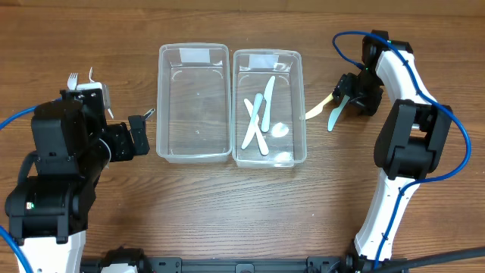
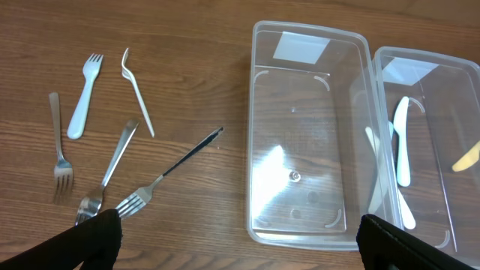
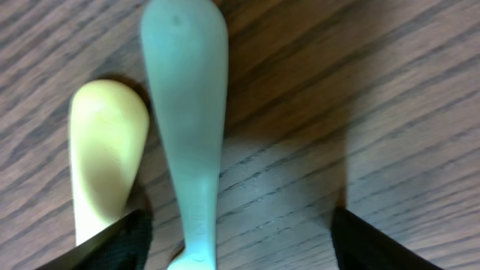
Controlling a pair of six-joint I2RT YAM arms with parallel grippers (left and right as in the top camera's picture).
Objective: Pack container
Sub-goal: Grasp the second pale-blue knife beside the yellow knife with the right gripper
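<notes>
My right jaws stand wide open and hold nothing, astride a green utensil [image 3: 184, 112] on the counter [image 3: 360, 90]. Left jaws gape empty near forks [image 2: 84, 97].

yellow utensil [image 3: 105, 157], pale green utensil [image 3: 187, 112]
</notes>
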